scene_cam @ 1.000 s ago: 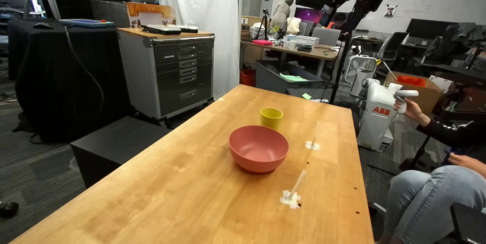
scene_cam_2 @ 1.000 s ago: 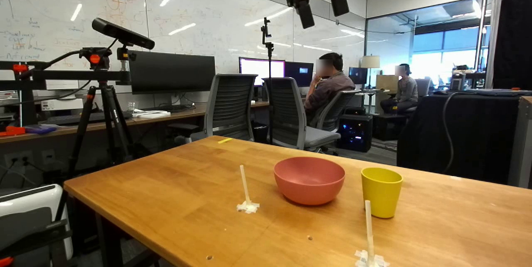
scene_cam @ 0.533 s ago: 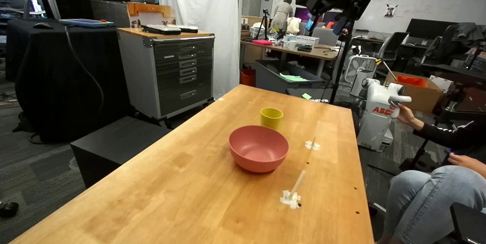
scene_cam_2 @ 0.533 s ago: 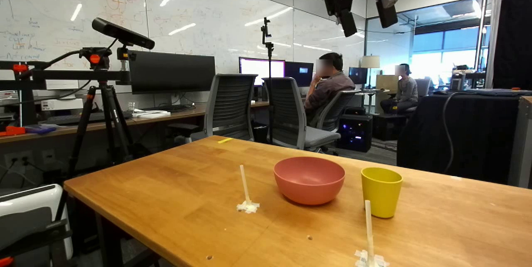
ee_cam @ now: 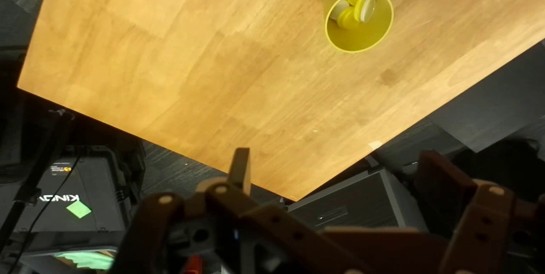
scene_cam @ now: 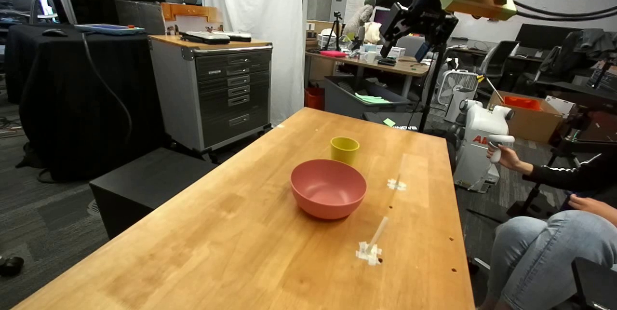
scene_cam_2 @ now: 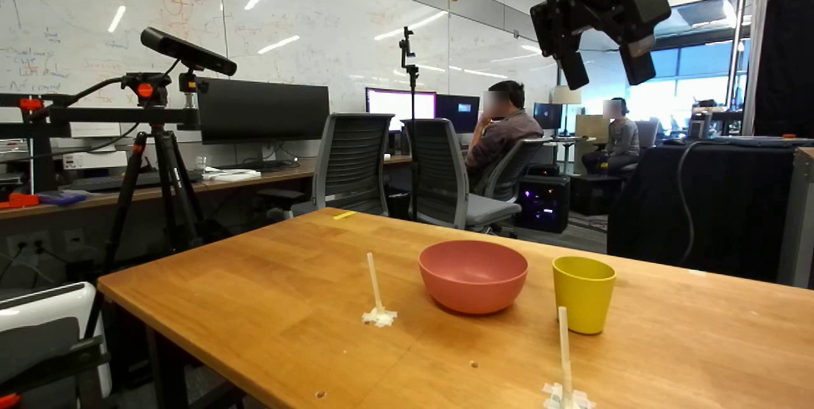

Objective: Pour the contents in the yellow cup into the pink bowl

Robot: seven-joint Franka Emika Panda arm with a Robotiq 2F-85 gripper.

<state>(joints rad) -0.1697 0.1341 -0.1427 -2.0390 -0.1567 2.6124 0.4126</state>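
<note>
Gripper [scene_cam_2: 607,72]: over the last second I've dropped it lower and closer to the yellow cup [scene_cam_2: 584,302], jaws spread wide, nothing in them. Looks like the approach, no grab yet.
Yellow cup: hasn't budged, standing on the table [scene_cam_2: 286,294] just beside the pink bowl [scene_cam_2: 474,294], not touching.
Contents [ee_cam: 359,10]: still in the cup, so the whole pour's ahead of me imo.
Cup's long axis: straight up and down, mouth facing up, narrowing toward the base, no handle.
</note>
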